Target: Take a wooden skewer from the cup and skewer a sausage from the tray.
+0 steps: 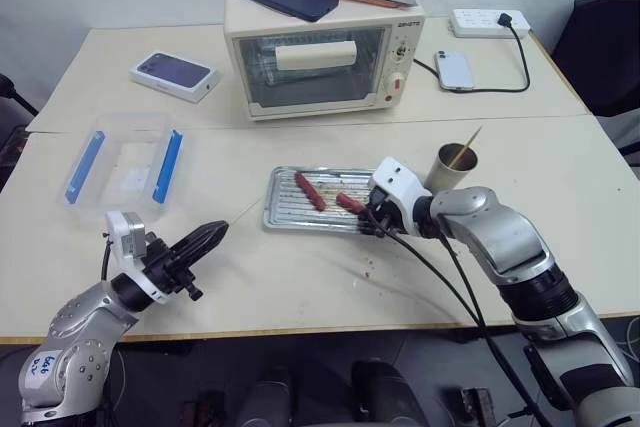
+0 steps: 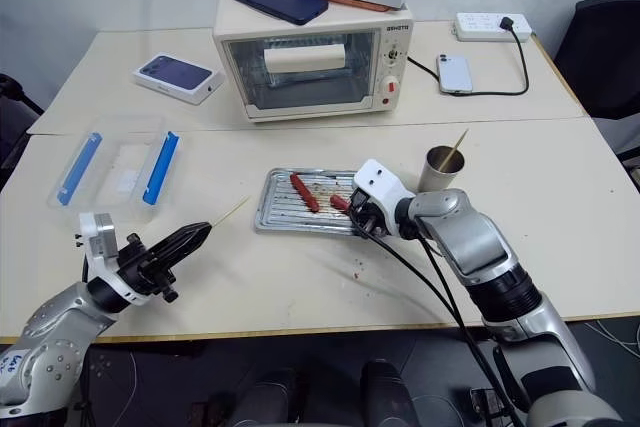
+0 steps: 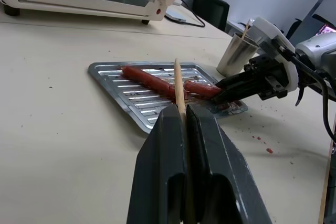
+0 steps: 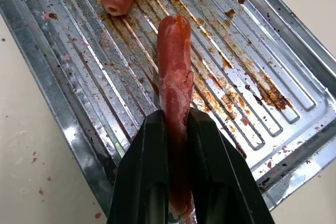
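Here, both tools grip: slim wooden skewer, glossy sausage.
Left tool (image 3: 185, 116) pinches the pale skewer (image 3: 179, 85), tip toward the ribbed steel tray (image 4: 294, 40); right tool (image 4: 177, 121) clamps the reddish-brown sausage (image 4: 175, 59) lengthwise over the greasy ribs.

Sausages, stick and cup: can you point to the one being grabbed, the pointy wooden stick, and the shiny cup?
Glossy reddish-brown sausage (image 4: 175, 51), right wrist view: its middle, above the jaws.
Thin pale wooden skewer (image 3: 179, 85), left wrist view: its shaft, past the jaws.
Small brushed-steel cup (image 1: 452, 173), left eye view: its side wall.
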You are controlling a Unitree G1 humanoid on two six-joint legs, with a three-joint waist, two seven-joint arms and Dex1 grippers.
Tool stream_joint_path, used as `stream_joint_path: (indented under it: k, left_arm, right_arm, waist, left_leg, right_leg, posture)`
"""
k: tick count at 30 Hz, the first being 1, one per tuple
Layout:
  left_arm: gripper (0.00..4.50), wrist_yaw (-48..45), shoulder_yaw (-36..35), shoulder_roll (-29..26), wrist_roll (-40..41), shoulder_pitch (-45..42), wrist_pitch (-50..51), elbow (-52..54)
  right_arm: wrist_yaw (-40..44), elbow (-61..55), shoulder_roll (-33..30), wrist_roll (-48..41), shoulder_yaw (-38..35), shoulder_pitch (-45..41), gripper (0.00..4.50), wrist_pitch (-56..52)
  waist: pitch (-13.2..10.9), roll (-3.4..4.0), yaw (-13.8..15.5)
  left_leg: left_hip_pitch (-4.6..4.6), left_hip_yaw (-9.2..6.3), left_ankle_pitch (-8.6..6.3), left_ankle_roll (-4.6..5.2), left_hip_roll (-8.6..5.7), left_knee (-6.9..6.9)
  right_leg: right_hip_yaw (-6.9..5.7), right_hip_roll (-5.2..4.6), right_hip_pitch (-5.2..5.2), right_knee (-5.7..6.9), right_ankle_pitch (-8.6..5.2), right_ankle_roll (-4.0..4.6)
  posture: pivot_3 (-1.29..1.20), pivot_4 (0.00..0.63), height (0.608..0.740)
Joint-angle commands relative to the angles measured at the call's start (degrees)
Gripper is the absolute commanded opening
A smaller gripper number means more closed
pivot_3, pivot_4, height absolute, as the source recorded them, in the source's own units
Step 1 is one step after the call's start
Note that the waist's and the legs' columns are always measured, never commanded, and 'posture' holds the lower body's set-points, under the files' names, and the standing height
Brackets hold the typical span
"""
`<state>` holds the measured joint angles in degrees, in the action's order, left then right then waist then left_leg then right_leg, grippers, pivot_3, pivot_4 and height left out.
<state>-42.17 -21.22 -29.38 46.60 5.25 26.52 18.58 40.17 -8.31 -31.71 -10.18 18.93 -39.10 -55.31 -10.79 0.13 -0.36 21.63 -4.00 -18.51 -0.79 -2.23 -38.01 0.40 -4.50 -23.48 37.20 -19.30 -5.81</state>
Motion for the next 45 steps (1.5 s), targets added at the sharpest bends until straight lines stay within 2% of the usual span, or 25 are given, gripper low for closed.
stream_joint_path:
  k: [1,6,9,13,17,21,29,45]
  left_arm:
    - [0.00,-0.5,-0.3,0.0,-0.4,0.3,-1.2,0.7]
    - [0.00,-1.5,0.0,-0.9,-1.1,0.4,-1.4,0.7]
    - [0.00,-3.8,0.6,-2.3,-2.2,0.0,-1.9,0.3]
    - [0.00,-9.6,2.7,-6.7,-4.1,-1.3,-2.6,-0.1]
    - [0.00,-16.2,6.4,-12.3,-5.5,-3.1,-1.9,1.1]
    - [0.00,-19.8,9.5,-16.1,-4.4,-6.9,0.6,2.8]
    - [0.00,-18.4,10.9,-15.5,-0.9,-13.4,5.8,4.9]
    - [0.00,-18.5,13.1,-14.6,-2.3,-13.7,5.6,4.6]
  right_arm:
    - [0.5,-0.4,0.1,-0.3,-1.0,-0.2,0.40,0.6]
    - [5.9,-1.9,-4.0,-1.7,-2.9,-1.6,0.40,4.9]
    - [12.2,-2.1,-7.5,-2.5,-3.8,-2.6,0.40,12.7]
    - [25.6,-1.9,-12.9,-3.5,-4.2,-2.3,0.40,30.5]
    - [33.9,-0.4,-14.7,-5.0,-4.9,-2.1,0.40,39.6]
    - [38.9,-1.4,-15.0,-6.5,-5.1,-1.6,0.40,42.1]
    - [41.0,-4.1,-15.6,-6.7,-5.1,0.5,0.40,40.4]
    - [39.8,-5.5,-14.8,-6.7,-4.9,0.9,0.40,38.0]
  waist:
    - [0.0,0.00,0.0]
    - [0.0,0.00,0.1]
    - [0.0,0.00,0.1]
    - [0.0,-0.01,0.1]
    - [0.0,-0.02,0.0]
    - [0.0,-0.02,0.1]
    - [0.0,-0.02,0.0]
    - [0.0,-0.02,0.2]
  left_leg:
    - [0.00,0.00,0.00,0.00,0.00,0.00]
    - [0.00,0.00,0.00,0.00,-0.01,0.00]
    - [0.01,0.00,-0.01,0.01,-0.01,0.01]
    - [0.01,0.00,-0.01,0.02,0.01,0.07]
    - [0.00,0.02,-0.01,0.02,0.03,0.11]
    - [0.00,0.01,-0.01,0.02,0.05,0.11]
    - [0.01,-0.01,-0.01,0.02,0.04,0.10]
    - [0.01,-0.02,-0.01,0.01,0.05,0.07]
  right_leg:
    - [0.00,0.00,0.00,0.00,0.00,0.00]
    - [0.00,0.00,-0.01,-0.01,0.00,0.00]
    - [-0.01,0.00,0.02,-0.08,0.00,0.00]
    - [-0.03,0.03,0.04,-0.17,0.00,0.00]
    - [-0.02,0.05,0.06,-0.21,0.00,0.00]
    - [-0.02,0.03,0.06,-0.21,0.00,0.00]
    - [-0.02,0.01,0.06,-0.21,0.00,0.00]
    - [-0.03,0.01,0.06,-0.19,0.00,0.00]
  posture:
    - [0.00,0.150,0.740]
    - [0.00,0.150,0.740]
    - [0.00,0.150,0.740]
    - [0.00,0.150,0.740]
    - [0.00,0.150,0.740]
    - [0.00,0.150,0.740]
    - [0.00,0.150,0.740]
    - [0.00,0.150,0.740]
